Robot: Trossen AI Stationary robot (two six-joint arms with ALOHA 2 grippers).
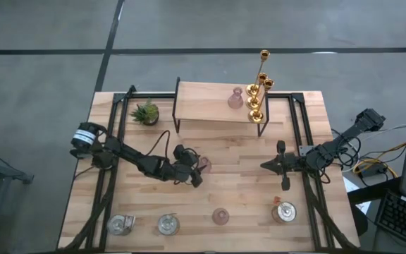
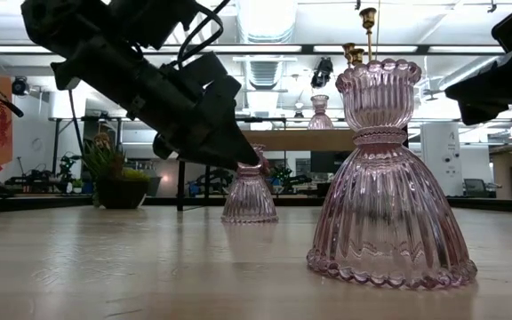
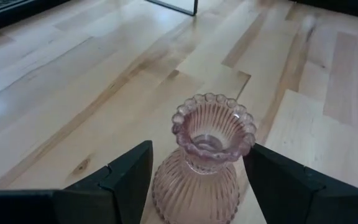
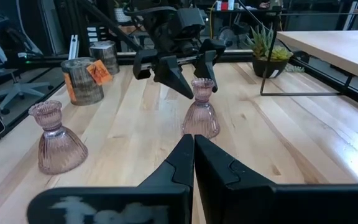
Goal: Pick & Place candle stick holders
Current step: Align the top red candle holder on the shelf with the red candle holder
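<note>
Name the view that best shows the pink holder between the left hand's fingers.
Left wrist view: pink holder fills the gap between open fingers. Right wrist shows it from the side, the low view small, the high view mostly hidden.

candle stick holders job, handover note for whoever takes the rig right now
Left gripper: open, fingers either side of a ribbed pink glass holder at table centre, not gripped.
Right gripper: shut, empty, waiting right of centre.
Done: three gold stem holders and one pink holder on the raised wooden shelf.
Left: the centre pink, another pink and three silvery glass cups along the front edge.
</note>
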